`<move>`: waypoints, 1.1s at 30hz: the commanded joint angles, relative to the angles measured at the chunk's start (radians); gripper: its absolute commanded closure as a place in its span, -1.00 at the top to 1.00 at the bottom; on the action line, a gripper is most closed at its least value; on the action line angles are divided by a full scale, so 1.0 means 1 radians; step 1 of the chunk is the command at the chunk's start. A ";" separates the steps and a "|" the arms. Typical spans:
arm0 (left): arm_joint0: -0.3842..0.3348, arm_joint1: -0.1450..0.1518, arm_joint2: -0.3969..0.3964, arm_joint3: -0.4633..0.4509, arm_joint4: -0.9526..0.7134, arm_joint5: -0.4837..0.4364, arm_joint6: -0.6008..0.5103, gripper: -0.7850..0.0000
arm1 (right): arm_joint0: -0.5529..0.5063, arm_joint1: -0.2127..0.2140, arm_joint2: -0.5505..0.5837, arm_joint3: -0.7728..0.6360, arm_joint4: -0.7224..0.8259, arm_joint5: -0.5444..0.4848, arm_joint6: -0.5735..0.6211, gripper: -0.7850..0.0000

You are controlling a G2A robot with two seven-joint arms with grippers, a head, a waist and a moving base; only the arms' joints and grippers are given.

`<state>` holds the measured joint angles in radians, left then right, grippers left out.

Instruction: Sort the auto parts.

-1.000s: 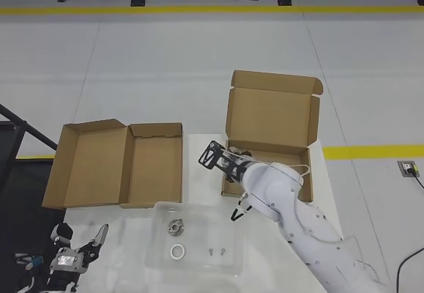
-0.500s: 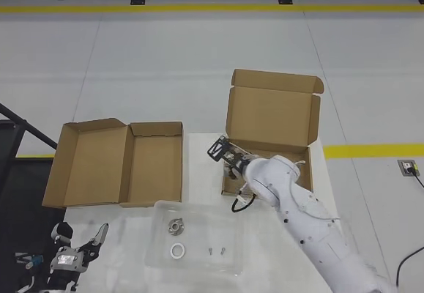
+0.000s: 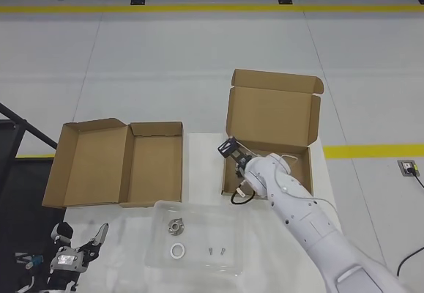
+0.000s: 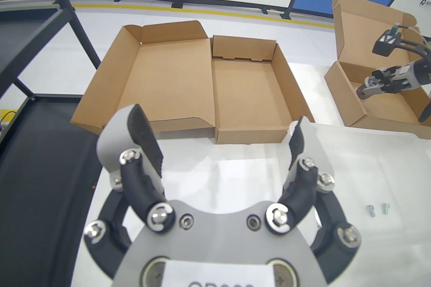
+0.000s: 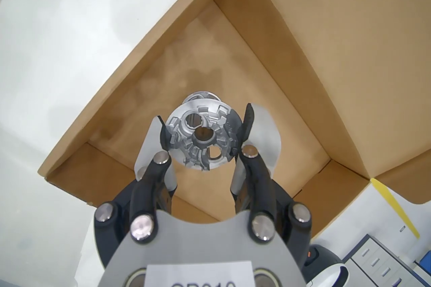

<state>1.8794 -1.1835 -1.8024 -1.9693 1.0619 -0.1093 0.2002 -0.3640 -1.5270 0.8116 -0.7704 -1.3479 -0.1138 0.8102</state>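
Right wrist view: right hand [image 5: 204, 124] clamped on the metal hub [image 5: 198, 140], bore axis pointing down.
Drop line: cardboard box [image 5: 242, 59] floor lies straight beyond the hub, near a corner.
Left hand [image 4: 219, 128]: spread apart, holding nothing, well away.

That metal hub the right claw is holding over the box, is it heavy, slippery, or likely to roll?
The metal hub looks like solid cast metal, so probably stiff and heavy for its size. Its round flange might roll if set on edge in the cardboard box. The right claw pinches only its rim, so bare metal could slip.
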 commanded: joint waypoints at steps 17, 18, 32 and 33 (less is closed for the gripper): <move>0.000 0.000 0.000 0.000 0.000 0.000 0.000 1.00 | -0.138 0.053 0.117 -0.345 -0.091 -0.026 0.045 1.00; 0.000 0.000 0.000 0.000 0.000 0.000 0.000 1.00 | -0.183 0.067 0.142 -0.441 -0.110 -0.041 0.073 1.00; 0.000 0.000 0.000 0.000 0.000 0.000 0.000 1.00 | -0.595 0.156 0.285 -1.108 -0.098 -0.431 0.274 1.00; 0.000 0.000 0.000 0.000 0.000 0.000 0.000 1.00 | -0.589 0.155 0.264 -1.098 -0.086 -0.452 0.301 1.00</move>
<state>1.8794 -1.1835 -1.8024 -1.9693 1.0619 -0.1093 0.2002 -0.9585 -1.3710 1.0946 -1.8781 -1.4435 -0.5483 1.0848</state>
